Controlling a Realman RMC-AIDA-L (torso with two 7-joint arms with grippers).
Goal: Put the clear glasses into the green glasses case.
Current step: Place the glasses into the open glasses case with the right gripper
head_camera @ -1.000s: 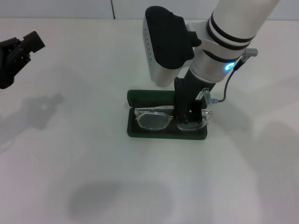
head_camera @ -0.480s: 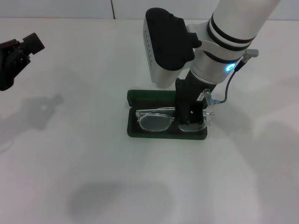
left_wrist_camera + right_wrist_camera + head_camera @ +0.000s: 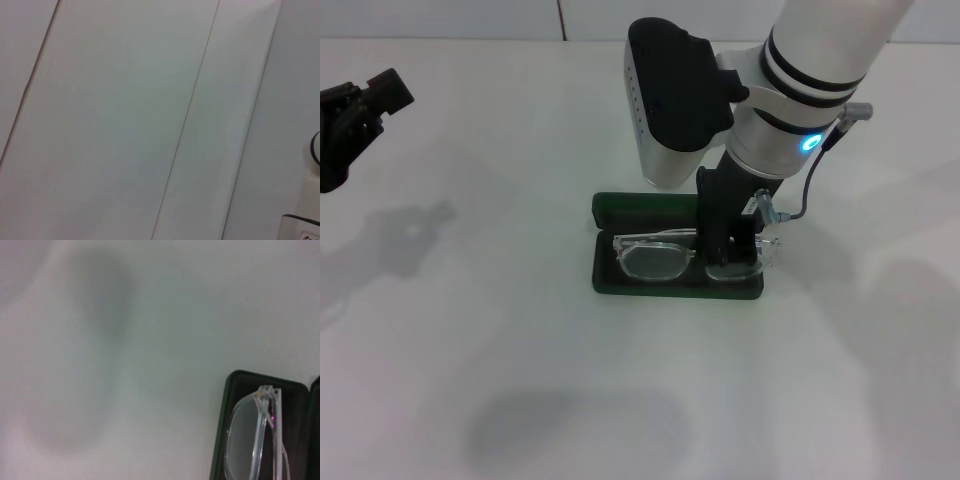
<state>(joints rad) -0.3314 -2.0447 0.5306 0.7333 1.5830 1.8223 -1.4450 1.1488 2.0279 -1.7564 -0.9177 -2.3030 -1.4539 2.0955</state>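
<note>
Tabletop [image 3: 470,330], broad, white and matte, lies bare on every side of the work, so I judge there is plenty of room to lift away upward or toward either side. Near its middle sits the dark green, rounded-corner hard glasses case [image 3: 620,283], open, its lid [image 3: 640,207] lying back on the far side and its tray toward me. The right gripper [image 3: 732,255], black-fingered under a bulky white and black wrist, stands down over the tray's right half. The left gripper [image 3: 360,110] is parked high at the far left edge of the head view, well apart from everything; its wrist camera shows only pale panels.

The fully transparent, thick-framed plastic glasses [image 3: 655,256] lie across the tray, and in the right wrist view one lens end [image 3: 252,435] sits inside the case wall [image 3: 220,440]. The other end appears to poke a little past the tray's right rim, though the fingers hide most of it. I judge the placing nearly done: what is left is to let go and withdraw cleanly. The black fingers flank the right lens, but I cannot tell whether they grip the frame or stand loose of it.
</note>
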